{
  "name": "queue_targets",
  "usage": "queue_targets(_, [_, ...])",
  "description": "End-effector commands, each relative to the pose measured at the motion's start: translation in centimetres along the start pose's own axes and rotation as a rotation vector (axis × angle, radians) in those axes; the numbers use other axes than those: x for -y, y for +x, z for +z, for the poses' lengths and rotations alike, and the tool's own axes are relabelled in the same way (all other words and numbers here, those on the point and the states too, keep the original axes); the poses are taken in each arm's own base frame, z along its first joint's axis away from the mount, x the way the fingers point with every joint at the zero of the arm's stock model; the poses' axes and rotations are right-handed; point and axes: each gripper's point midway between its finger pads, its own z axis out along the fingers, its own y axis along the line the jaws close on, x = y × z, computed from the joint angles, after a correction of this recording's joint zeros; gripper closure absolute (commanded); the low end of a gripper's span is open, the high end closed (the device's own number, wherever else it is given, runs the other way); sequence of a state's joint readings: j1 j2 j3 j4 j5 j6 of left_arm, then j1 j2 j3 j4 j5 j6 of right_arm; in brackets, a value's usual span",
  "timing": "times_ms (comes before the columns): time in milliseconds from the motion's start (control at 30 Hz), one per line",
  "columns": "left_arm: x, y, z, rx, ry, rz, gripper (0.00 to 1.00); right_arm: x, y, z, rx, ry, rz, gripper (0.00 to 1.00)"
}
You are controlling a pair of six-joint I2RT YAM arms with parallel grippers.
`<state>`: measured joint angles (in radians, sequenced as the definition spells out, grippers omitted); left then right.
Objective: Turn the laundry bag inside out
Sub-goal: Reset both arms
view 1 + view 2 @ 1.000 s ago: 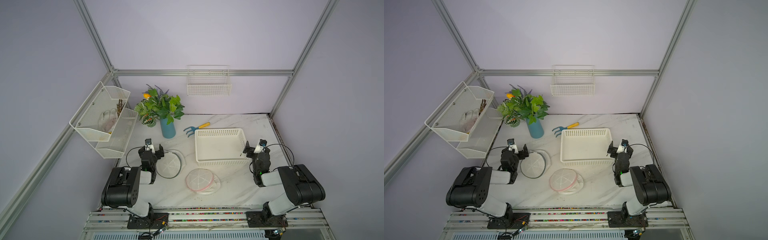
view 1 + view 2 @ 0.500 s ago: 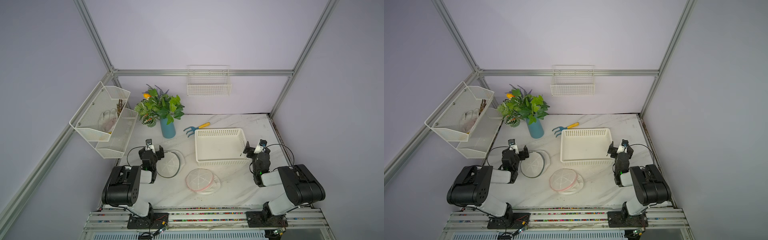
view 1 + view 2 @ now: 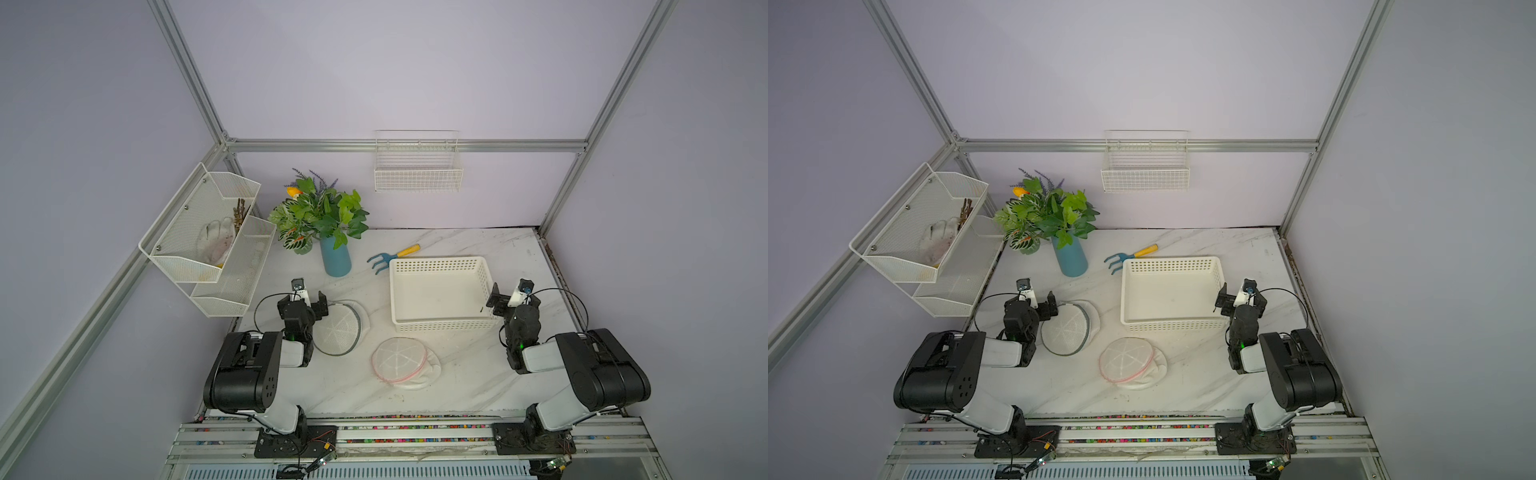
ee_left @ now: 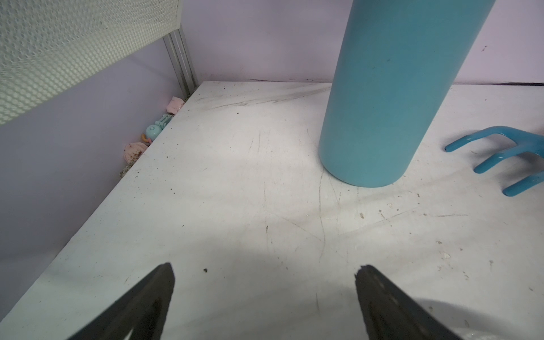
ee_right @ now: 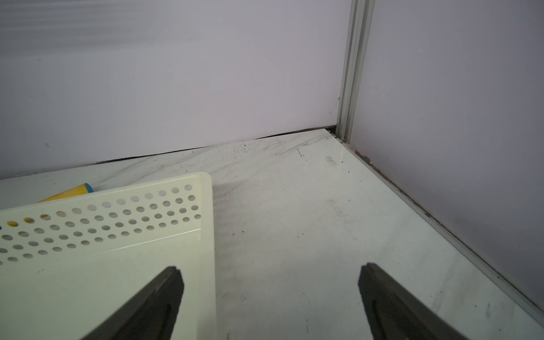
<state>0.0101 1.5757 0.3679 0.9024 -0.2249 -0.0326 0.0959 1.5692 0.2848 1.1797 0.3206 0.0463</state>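
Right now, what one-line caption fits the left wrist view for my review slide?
Open, empty left end effector above the white tabletop, facing a teal vase and a blue hand rake.

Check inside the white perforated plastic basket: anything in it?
Nothing visible: white perforated plastic basket shows a bare floor in both top views. The right gripper hides part of one side wall.

Robotics lab test cell; aluminium-profile frame [image 3: 189,79], lilac wall panels [image 3: 395,62], marble-look tabletop [image 3: 478,374]; left arm [image 3: 245,374] and right arm [image 3: 598,374] bolted to front rail [image 3: 415,434]; staged wire basket [image 3: 417,174].
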Motion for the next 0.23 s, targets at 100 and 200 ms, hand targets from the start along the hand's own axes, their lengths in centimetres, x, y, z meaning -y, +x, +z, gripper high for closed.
queue_targets(100, [-0.01, -1.72, -0.01, 0.052, -0.006, -0.005, 0.00, 0.09, 0.34, 0.52, -0.020, 0.010, 0.004, 0.01])
queue_targets(200, [0.03, -1.67, -0.02, 0.051, -0.005, -0.005, 0.00, 0.06, 0.08, 0.06, -0.002, 0.001, 0.005, 0.01])
